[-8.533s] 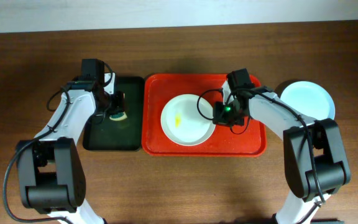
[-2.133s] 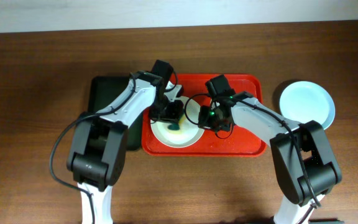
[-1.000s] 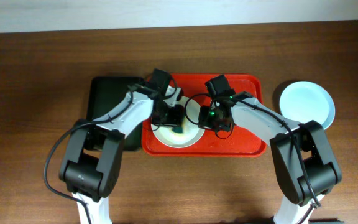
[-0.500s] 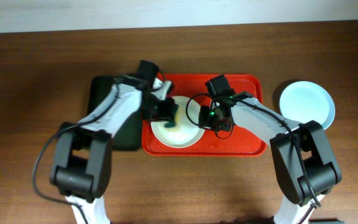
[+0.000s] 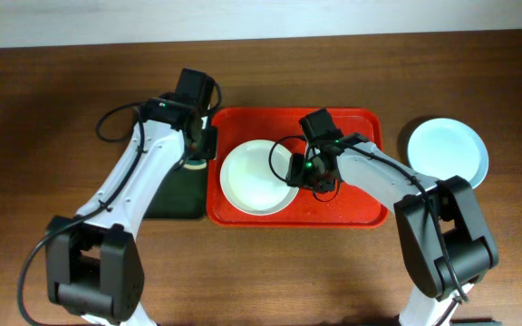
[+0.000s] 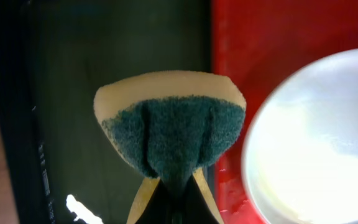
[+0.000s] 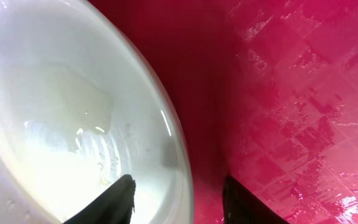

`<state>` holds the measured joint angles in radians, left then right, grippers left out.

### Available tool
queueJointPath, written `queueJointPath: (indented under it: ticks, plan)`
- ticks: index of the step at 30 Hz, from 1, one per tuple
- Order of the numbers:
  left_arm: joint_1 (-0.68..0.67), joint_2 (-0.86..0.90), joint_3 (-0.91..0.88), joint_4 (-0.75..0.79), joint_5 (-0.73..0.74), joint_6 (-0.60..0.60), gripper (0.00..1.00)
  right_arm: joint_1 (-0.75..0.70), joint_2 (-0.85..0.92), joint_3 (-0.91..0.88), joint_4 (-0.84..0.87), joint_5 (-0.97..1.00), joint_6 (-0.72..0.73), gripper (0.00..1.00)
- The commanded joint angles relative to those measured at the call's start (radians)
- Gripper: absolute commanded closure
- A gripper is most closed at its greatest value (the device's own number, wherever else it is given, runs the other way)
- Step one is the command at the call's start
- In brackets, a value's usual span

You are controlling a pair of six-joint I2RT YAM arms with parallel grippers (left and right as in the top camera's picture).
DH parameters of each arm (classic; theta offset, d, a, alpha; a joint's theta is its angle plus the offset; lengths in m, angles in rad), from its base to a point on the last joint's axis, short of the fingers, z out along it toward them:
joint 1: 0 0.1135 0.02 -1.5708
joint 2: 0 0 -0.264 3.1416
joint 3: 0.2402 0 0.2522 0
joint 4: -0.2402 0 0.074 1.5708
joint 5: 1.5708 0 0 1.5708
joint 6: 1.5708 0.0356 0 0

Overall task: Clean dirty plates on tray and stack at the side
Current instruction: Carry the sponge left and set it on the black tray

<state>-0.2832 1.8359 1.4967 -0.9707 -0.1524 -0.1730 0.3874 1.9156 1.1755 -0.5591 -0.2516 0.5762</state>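
1. Leftmost, the left gripper [image 6: 178,194] pinches a green sponge [image 6: 169,127] above the black tray [image 5: 172,195].
2. The white plate [image 5: 254,179] lies in the red tray [image 5: 356,206], its rim between the parted jaws of the right gripper [image 7: 179,193].
3. A mint-blue plate [image 5: 448,150] sits on the table [image 5: 43,109], far right.

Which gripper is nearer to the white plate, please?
Right: the right gripper straddles the rim of the plate. The left gripper, holding a sponge, hangs beside it over the black tray.
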Motion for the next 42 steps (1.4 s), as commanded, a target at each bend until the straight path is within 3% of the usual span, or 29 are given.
queueJointPath:
  ticks: [1,5,18,19,23,25,32,34,35,36,37,39,42]
  plan:
    - [0.057,0.059,0.008,-0.016,-0.050,0.006,1.00,0.005,0.005,-0.011,-0.010,0.025,0.005,0.51]
    - [0.127,0.121,0.008,-0.015,-0.035,0.006,1.00,0.005,0.005,-0.011,-0.010,0.029,0.005,0.39]
    - [0.234,0.275,0.008,0.011,0.002,0.007,1.00,0.005,0.005,-0.011,-0.031,0.104,0.005,0.37]
    - [0.234,0.275,0.009,0.009,0.003,0.006,0.96,0.005,0.005,-0.011,-0.031,0.104,0.005,0.34]
    - [0.234,0.245,0.012,-0.007,0.025,0.006,0.59,0.005,0.005,-0.011,-0.031,0.104,0.005,0.21]
    - [0.234,0.200,0.012,-0.008,0.025,0.005,0.51,0.005,0.005,-0.011,-0.031,0.106,0.005,0.18]
    - [0.281,-0.068,0.012,0.045,0.021,-0.056,0.46,0.005,0.005,-0.011,-0.031,0.107,0.005,0.12]
    - [0.322,-0.127,0.012,0.069,0.022,-0.101,0.31,0.005,0.005,-0.011,-0.031,0.106,0.005,0.12]
    - [0.346,-0.151,0.012,0.076,0.023,-0.124,0.12,0.005,0.005,-0.011,-0.029,0.107,0.005,0.12]
    - [0.364,-0.163,0.012,0.076,0.022,-0.130,0.00,0.005,0.005,-0.011,-0.027,0.106,0.005,0.13]
    - [0.377,-0.165,0.012,0.075,0.022,-0.129,0.01,0.005,0.005,-0.011,-0.026,0.107,0.005,0.14]
    - [0.394,-0.164,0.011,0.074,0.022,-0.129,0.01,0.005,0.005,-0.011,-0.023,0.106,0.005,0.25]
    - [0.404,-0.164,0.011,0.073,0.027,-0.130,0.01,0.005,0.005,-0.011,-0.023,0.106,0.005,0.51]
